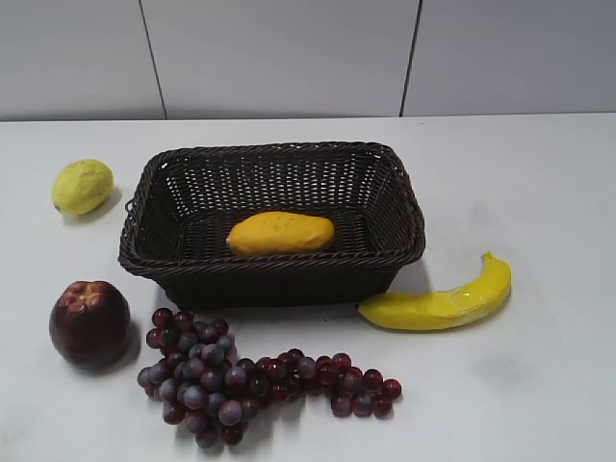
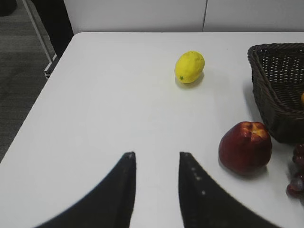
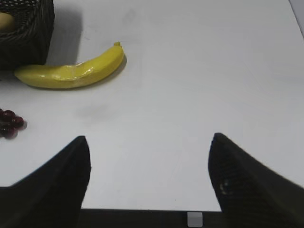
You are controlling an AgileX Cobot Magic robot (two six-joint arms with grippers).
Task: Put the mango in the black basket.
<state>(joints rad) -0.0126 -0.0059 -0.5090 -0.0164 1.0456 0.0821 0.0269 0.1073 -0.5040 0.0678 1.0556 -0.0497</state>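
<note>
The orange-yellow mango (image 1: 280, 232) lies on the floor of the black basket (image 1: 154, 183), a large dark woven basket in the middle of the white table. A sliver of the mango (image 3: 4, 21) shows in the basket corner (image 3: 33, 33) in the right wrist view. The basket's left end (image 2: 266, 90) shows in the left wrist view. My left gripper (image 2: 156, 154) is open and empty over bare table, left of the basket. My right gripper (image 3: 148, 137) is wide open and empty over bare table, right of the basket. Neither gripper shows in the exterior view.
A lemon (image 1: 82, 186) lies left of the basket, also in the left wrist view (image 2: 189, 66). A dark red apple (image 1: 89, 322) (image 2: 245, 147) and purple grapes (image 1: 241, 378) sit in front. A banana (image 1: 443, 300) (image 3: 71, 70) lies at the basket's front right corner. The table's left edge (image 2: 33, 109) drops to the floor.
</note>
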